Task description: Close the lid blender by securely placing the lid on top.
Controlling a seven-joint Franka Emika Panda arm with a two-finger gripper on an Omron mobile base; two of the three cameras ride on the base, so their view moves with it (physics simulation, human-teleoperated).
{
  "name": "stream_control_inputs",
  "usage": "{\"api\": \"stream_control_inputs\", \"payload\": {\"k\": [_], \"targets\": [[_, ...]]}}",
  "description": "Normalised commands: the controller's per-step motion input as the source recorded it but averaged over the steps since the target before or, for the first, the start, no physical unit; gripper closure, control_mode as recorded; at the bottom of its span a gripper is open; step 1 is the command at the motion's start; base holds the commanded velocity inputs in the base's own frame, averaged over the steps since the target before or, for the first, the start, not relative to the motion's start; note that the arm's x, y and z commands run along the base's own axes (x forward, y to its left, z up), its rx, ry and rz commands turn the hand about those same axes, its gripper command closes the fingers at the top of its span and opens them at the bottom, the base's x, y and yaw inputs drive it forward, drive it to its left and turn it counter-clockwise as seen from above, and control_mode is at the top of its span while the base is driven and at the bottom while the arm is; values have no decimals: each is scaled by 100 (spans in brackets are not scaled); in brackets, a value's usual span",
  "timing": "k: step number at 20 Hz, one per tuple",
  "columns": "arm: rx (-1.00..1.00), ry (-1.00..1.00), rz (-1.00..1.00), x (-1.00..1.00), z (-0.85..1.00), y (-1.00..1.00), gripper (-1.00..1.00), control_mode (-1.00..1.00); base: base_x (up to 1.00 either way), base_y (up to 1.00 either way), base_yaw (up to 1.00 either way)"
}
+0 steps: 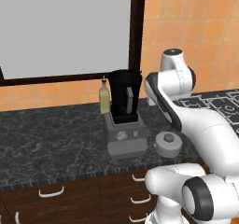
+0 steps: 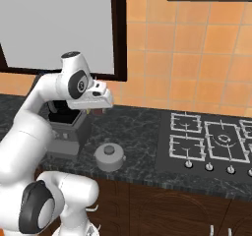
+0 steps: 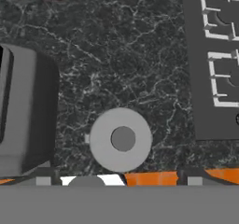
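You face kitchen: dark marble desk point(image 1: 51, 139), orange wall tiles point(image 2: 197, 58), gas hob point(image 2: 211, 141), wood drawers point(image 1: 70, 195) below, blender point(image 1: 123, 120) standing on desk.

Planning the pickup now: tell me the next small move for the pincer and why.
Probably lower the pincer straight down toward the lid. The lid lies flat on the dark counter, beside the blender base and apart from it, and the hand view looks down with the lid just ahead of the fingertips. The jar top stands uncovered.
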Motion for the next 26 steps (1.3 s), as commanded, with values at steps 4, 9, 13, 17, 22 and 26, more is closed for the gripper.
{"api": "stream_control_inputs", "payload": {"k": [4,9,13,17,22,26], "targets": [[-1,15,-1,0,-93,-41,-100,-100,0,0,0],[4,27,-2,0,-65,-65,-100,-100,0,0,0],[0,17,-2,-7,-23,-16,-100,-100,0,0,0],[2,7,0,-51,-17,0,-100,-100,0,0,0],[11,12,0,-48,-36,1,-100,-100,0,0,0],[9,5,0,-23,-27,19,-100,-100,0,0,0]]}}
